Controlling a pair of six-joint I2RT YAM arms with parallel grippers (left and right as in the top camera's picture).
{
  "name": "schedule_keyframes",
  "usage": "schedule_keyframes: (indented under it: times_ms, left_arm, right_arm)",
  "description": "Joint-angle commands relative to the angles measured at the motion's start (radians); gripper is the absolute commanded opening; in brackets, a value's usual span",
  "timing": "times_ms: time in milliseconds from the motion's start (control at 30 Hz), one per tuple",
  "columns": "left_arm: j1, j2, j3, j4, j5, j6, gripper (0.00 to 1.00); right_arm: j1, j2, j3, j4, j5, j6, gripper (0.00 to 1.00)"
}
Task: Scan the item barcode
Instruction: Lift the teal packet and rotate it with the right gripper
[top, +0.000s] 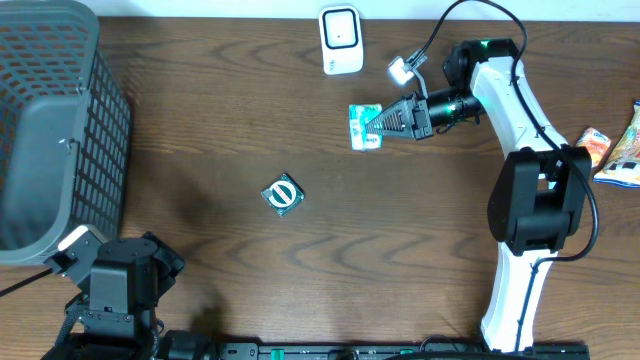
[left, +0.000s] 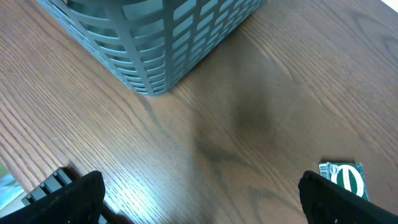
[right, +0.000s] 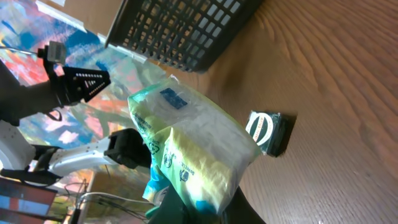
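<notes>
While the right gripper (top: 383, 123) is clamped tight on a white-and-green packet (top: 365, 128), it holds that packet just beside the white scanner (top: 340, 40), a little nearer the robot than the scanner and slightly to the scanner's right. The packet and the scanner stand apart, with bare wooden table (top: 220, 110) between them. In the right wrist view the packet (right: 193, 149) is crinkled and puffy, pinched at its lower end between the dark fingers (right: 171, 208), with a small blue patch near its top. I cannot tell which face of it is turned toward the scanner.

The left gripper (left: 202, 196) hangs well away from the scanner, toward the robot and far to the scanner's left. Its jaws are spread as wide as they go and there is nothing between them, only wood grain below.

A small dark green pack (top: 282, 194) with a white ring on its top lies flat on the table. It is farther from the scanner than the held packet, toward the robot and a little to the scanner's left, and it touches neither gripper. A grey slatted basket (top: 100, 110) sits well to the scanner's left, and a few bright snack bags (top: 620, 145) lie well to its right, at the table's edge.
</notes>
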Motion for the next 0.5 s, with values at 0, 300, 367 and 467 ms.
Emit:
schedule_keyframes:
  times_ms: [0, 300, 367, 467]
  left_arm:
    - [0.003, -0.001, 0.000, -0.002, -0.016, -0.013, 0.98]
    - [0.003, -0.001, 0.000, -0.002, -0.016, -0.013, 0.98]
    - [0.003, -0.001, 0.000, -0.002, -0.016, -0.013, 0.98]
    - [0.003, -0.001, 0.000, -0.002, -0.016, -0.013, 0.98]
  right_arm:
    - [-0.001, -0.012, -0.003, -0.002, 0.001, -0.027, 0.01]
    - [-0.001, -0.012, -0.003, -0.001, 0.003, -0.034, 0.01]
    - [-0.001, -0.012, -0.003, -0.001, 0.012, -0.034, 0.01]
    - [0.000, -0.012, -0.003, -0.001, 0.031, -0.034, 0.01]
